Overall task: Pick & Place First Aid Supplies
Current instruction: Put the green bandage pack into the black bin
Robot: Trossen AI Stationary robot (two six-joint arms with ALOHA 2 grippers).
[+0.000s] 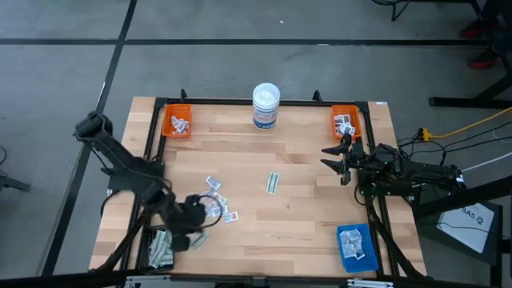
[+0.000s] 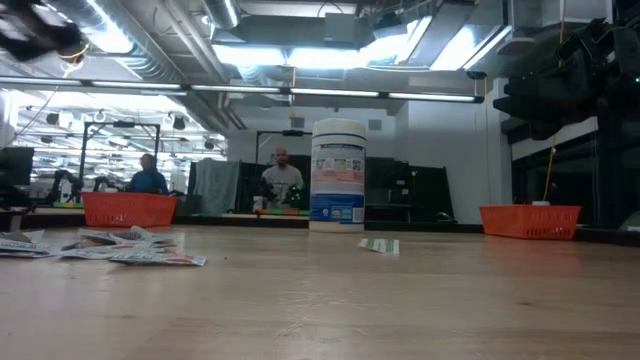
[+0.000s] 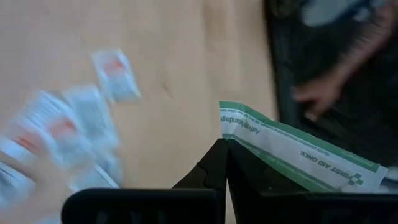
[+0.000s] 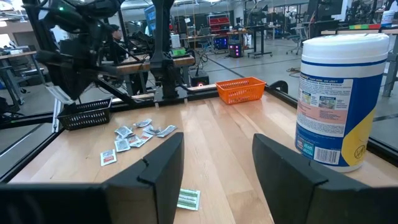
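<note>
High view shows the wooden table (image 1: 296, 216) under both arms, bordered by a dark frame. Next in size is the white round tub (image 1: 266, 106) standing upright at the far edge, midway between the two far corners; in the right wrist view its blue and yellow label carries a barcode and blocks of small print too fine to read. An orange basket (image 1: 177, 121) sits at the far left corner and another orange basket (image 1: 346, 122) at the far right corner, each with a few white packets inside. A blue tray (image 1: 356, 246) lies at the near right corner holding several packets, and a black basket (image 1: 160, 250) at the near left corner holds pale strips.

The left gripper (image 1: 194, 210) hangs above the near left part of the table, beside the scatter of packets. Its fingers are pressed together on a green-edged strip (image 3: 298, 152), which sticks out sideways from the tips; the white face of the strip reads "FIRST AID ONLY" with a small cross mark, plus a second line of green lettering too soft to make out.

The right gripper (image 1: 335, 157) sits over the far right part of the table, just in front of the right orange basket, its fingers spread apart with nothing between them.

Loose packets (image 1: 220, 202), white with red and blue-grey print, lie in a cluster left of centre. One greenish strip (image 1: 273, 183) lies alone near the table's middle.
</note>
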